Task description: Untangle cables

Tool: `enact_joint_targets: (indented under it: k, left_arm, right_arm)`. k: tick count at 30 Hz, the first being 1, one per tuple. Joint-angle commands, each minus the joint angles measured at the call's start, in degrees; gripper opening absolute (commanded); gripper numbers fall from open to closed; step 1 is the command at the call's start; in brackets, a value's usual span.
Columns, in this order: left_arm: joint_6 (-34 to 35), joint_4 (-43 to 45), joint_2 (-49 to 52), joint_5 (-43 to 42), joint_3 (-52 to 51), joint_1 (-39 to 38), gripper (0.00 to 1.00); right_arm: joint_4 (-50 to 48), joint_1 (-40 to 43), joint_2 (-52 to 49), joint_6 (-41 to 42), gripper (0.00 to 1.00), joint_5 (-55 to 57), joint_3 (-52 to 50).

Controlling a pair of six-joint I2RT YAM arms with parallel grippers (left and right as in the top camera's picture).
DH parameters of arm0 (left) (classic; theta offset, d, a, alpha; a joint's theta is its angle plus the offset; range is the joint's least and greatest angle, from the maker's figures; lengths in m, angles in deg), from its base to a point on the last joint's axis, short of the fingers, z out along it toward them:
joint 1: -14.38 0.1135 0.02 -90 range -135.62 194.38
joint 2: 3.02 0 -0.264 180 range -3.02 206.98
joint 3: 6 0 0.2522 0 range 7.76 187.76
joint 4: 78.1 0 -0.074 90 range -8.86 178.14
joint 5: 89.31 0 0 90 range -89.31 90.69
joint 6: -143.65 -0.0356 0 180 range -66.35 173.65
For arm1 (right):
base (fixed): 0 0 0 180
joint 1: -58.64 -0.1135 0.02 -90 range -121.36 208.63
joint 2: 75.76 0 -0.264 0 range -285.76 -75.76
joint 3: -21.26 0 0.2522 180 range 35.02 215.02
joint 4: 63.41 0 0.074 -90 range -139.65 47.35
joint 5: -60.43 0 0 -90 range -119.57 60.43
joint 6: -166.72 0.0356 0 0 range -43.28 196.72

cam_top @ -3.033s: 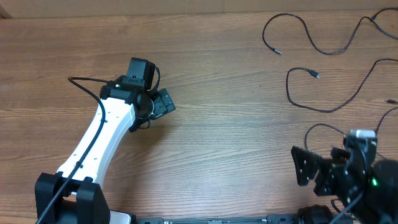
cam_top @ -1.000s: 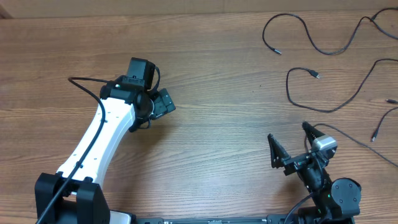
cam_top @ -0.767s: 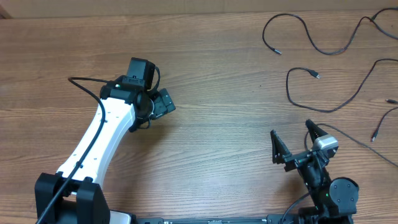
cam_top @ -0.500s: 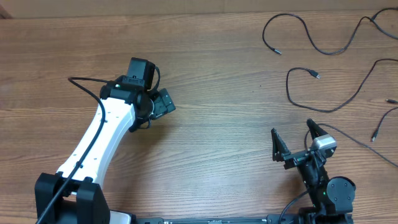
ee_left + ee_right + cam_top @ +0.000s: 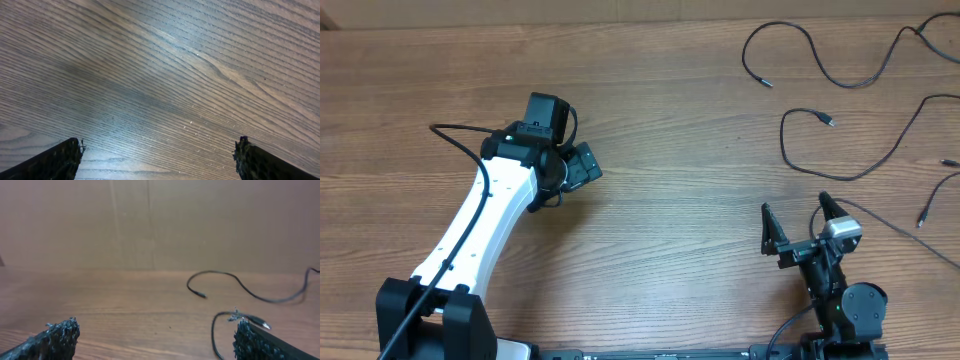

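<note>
Several thin black cables lie loose and apart at the table's right. One cable [image 5: 817,62] loops along the far edge. A second cable [image 5: 840,176] with a silver plug curves below it, and a third cable [image 5: 938,196] comes in from the right edge. My right gripper [image 5: 796,213] stands open near the front edge, level with the table and facing the cables, with nothing in it. Its wrist view shows the far cable [image 5: 222,273] and the silver-tipped cable [image 5: 214,332] just past its right fingertip [image 5: 252,337]. My left gripper [image 5: 564,158] hovers open over bare wood at centre left.
The wooden table [image 5: 680,200] runs to a far edge with a brown wall [image 5: 150,220] behind it. A thick black wire [image 5: 455,135] fixed to the left arm arcs out to its left. A thin black line [image 5: 885,222] curves behind the right gripper towards the right edge.
The right arm has unfolded from the front right corner and brought its open gripper level. The left arm and the cables have not moved.
</note>
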Motion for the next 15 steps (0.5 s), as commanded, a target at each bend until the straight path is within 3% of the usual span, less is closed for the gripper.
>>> enact_joint_targets:
  k: [1, 15]
  left_arm:
    - [0.4, -0.2, 0.6, 0.4, -0.1, -0.1, 1.00]
    - [0.4, -0.1, 0.6, 0.4, -0.1, -0.1, 1.00]
  right_arm:
    - [1.4, 0.4, 0.7, -0.3, 1.00, 3.2, -0.6]
    - [1.8, 2.3, 0.7, -0.5, 1.00, 5.4, -0.6]
